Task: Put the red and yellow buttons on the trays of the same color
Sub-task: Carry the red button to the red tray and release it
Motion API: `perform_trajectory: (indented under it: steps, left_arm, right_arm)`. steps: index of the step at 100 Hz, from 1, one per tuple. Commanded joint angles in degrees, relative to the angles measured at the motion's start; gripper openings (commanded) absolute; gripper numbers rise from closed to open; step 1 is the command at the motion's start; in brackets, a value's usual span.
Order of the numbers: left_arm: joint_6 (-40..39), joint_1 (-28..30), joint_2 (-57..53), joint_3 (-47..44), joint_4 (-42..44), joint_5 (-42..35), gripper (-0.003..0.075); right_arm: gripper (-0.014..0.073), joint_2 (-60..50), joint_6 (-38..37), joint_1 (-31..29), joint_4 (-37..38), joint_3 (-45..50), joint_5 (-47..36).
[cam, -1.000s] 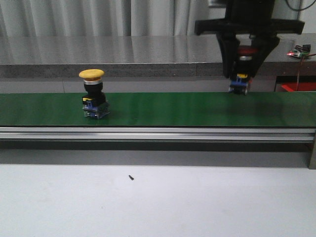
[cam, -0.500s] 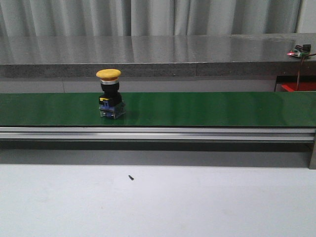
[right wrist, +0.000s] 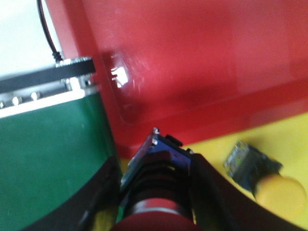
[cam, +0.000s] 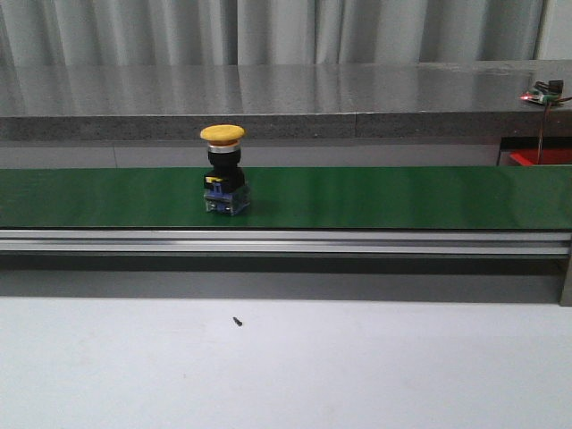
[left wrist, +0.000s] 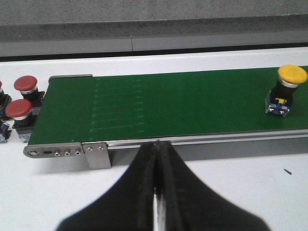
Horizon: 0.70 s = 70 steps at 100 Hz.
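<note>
- Right end effector (right wrist: 156,192): closed on a red button (right wrist: 159,190), gripped between both fingers. The red tray (right wrist: 202,62) lies directly ahead of the fingertips; a yellow tray (right wrist: 216,149) surface lies beneath them.
- A yellow button (right wrist: 262,180) lies on its side on the yellow tray, just beside the right end effector.
- Left end effector (left wrist: 156,168): closed and empty, fingers touching. The green belt (left wrist: 183,103) lies just ahead.
- A second yellow button (cam: 225,181) stands upright on the belt.
- Two red buttons (left wrist: 21,98) stand on the table (left wrist: 57,192), beside the belt end.

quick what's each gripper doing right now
Left gripper: shut, holding nothing, hanging near the green belt.
Right gripper: shut on a red button, above the red tray.
</note>
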<state>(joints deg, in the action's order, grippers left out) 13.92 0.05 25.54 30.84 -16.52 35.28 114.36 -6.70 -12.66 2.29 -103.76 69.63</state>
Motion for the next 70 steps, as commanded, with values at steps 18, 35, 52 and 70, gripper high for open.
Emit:
perform_trajectory:
  steps: [18,35,52,70]
  left_arm:
    - [0.12,-0.40,0.22,1.52,-0.65,-3.84,-0.0020]
    - [0.12,-0.40,0.22,1.52,-0.65,-3.84,-0.0020]
    - [0.12,-0.40,0.22,1.52,-0.65,-3.84,-0.0020]
    - [0.12,-0.40,0.22,1.52,-0.65,-3.84,-0.0020]
  right_arm:
    - [0.0256,3.65,0.74,-0.97,0.50,-6.99,-3.45]
    - [0.0256,9.03,1.57,-1.51,0.38,-14.49,-0.67]
    - [0.0256,14.22,2.65,-1.51,0.11,-22.13,1.29]
    - [0.0259,17.32,3.25,-1.51,-0.64,-24.81,1.33]
